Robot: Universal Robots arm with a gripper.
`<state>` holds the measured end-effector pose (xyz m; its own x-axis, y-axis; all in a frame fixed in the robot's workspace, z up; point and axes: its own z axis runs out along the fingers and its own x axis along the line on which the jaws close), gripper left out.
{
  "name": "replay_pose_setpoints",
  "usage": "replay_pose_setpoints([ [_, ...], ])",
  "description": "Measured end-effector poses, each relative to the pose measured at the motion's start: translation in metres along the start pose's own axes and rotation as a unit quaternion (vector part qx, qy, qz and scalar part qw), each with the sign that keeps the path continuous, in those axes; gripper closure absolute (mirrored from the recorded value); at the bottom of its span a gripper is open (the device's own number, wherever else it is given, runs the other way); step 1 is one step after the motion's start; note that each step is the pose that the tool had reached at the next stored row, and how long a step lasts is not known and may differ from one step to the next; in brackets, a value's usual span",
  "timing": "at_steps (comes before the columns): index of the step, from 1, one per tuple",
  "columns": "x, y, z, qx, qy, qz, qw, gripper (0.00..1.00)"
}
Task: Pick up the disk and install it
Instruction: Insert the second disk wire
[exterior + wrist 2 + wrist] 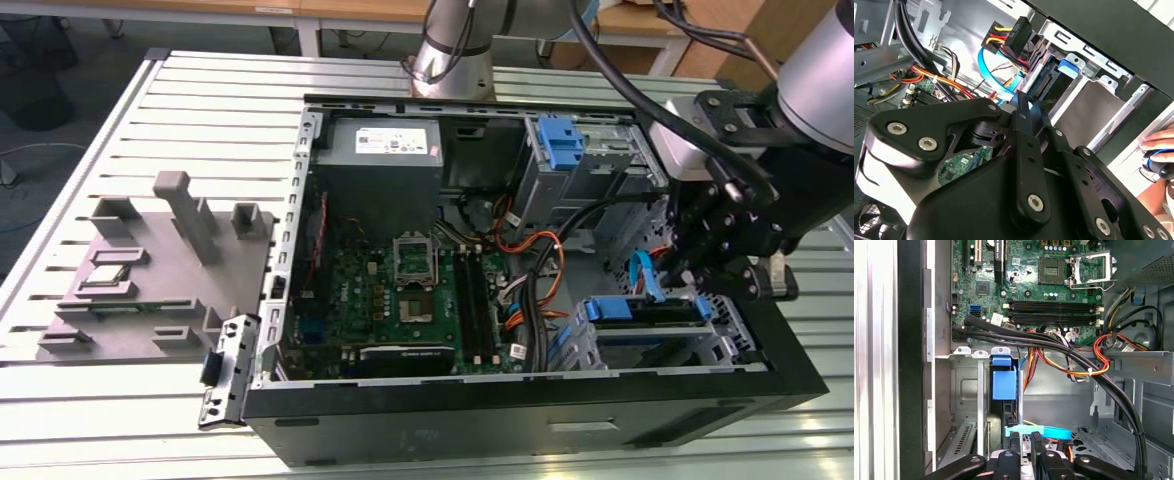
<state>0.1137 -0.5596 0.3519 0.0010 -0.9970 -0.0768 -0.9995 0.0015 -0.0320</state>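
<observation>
Tool (721, 262) over drive bay; fingers look slightly open, grip on disk (647, 312) unclear. Watch blue SATA cable (985, 67): could snag, pull connector. Your hand (1159, 145) near case.

The gripper (727, 262) is black; the disk (650, 312) beneath it shows blue rails and what seems a dark body. The computer case (534, 425) is black outside, grey within — green motherboard (400, 295), orange and red wires (1094, 357), a light-blue cable (989, 70). The ribbed table (200, 110) is pale grey — a darker grey fixture (160, 270) sits near its edge.
</observation>
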Motion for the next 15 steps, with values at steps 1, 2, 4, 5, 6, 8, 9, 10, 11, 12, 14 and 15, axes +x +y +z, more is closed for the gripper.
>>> replay_pose_setpoints([
  [1,-0.0006,0.0,0.0001,0.0,0.0,0.0,1.0,0.76],
  [2,-0.0013,0.0,0.0001,0.0,0.0,0.0,1.0,0.76],
  [4,-0.0029,-0.0002,0.0002,0.0,0.0,0.0,1.0,0.76],
  [5,-0.0039,-0.0004,0.0003,0.0,0.0,0.0,1.0,0.76],
  [6,-0.0047,-0.0007,0.0004,0.0,0.0001,0.0,1.0,0.76],
  [8,-0.0064,-0.0018,0.0006,0.0,0.0,0.0,1.0,0.76],
  [9,-0.007,-0.0025,0.0006,0.0,0.0,0.0,1.0,0.76],
  [10,-0.0076,-0.0034,0.0007,0.0,0.0,0.0,1.0,0.76],
  [11,-0.0081,-0.0042,0.0008,0.0,-0.0001,0.0,1.0,0.76],
  [12,-0.0086,-0.0051,0.0009,0.0,0.0,0.0,1.0,0.76],
  [14,-0.01,-0.0071,0.001,0.0,0.0,0.0,1.0,0.76],
  [15,-0.0107,-0.0082,0.0011,0.0,0.0,0.0,1.0,0.76],
])
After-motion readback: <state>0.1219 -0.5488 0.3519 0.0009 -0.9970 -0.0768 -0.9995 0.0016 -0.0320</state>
